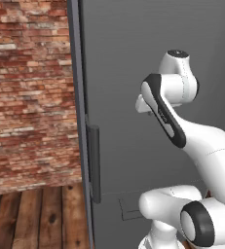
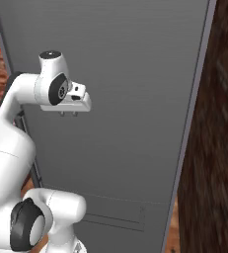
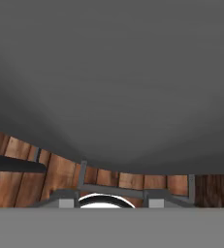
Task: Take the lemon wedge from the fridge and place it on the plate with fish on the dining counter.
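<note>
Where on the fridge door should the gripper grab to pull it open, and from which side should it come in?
Grip the vertical dark bar handle near its middle, on the left edge of the closed fridge door. It stands off the door face, so fingers could probably close across the bar from the front. The gripper hangs up and to the right of it, pointing down, touching nothing.

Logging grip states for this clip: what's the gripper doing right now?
Gripper: open, holding nothing, pointing down in front of the closed fridge door.
</note>
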Robot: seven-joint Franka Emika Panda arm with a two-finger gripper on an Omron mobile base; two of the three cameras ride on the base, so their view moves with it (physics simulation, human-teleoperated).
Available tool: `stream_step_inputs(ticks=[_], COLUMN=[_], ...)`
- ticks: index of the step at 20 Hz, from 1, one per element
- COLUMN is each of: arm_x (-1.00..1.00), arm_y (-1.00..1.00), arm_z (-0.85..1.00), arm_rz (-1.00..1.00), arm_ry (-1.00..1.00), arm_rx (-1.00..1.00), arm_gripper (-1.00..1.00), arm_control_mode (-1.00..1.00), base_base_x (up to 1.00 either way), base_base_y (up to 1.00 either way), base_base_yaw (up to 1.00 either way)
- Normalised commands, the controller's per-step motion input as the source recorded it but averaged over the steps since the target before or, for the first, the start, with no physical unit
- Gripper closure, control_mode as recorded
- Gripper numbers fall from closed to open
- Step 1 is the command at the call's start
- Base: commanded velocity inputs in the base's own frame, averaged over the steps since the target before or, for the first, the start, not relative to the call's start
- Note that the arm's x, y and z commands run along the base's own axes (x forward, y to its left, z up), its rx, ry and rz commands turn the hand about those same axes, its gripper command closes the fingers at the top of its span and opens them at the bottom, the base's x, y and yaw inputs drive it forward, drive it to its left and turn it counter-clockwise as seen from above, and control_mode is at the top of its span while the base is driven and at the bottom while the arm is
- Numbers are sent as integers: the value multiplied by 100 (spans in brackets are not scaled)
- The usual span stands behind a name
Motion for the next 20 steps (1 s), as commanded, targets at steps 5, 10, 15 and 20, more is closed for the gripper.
stream_step_inputs(ticks=[5, 10, 15, 20], arm_x=[0, -7, -13, -1], arm_y=[3, 34, 48, 32], arm_z=[0, 0, 0, 0], arm_rz=[0, 0, 0, 0], arm_ry=[-1, -9, -11, -4], arm_rx=[0, 0, 0, 2], arm_gripper=[-100, -100, -100, -100], arm_control_mode=[-100, -100, -100, -100], base_base_x=[0, 0, 0, 0], base_base_y=[0, 0, 0, 0], base_base_yaw=[0, 0, 0, 0])
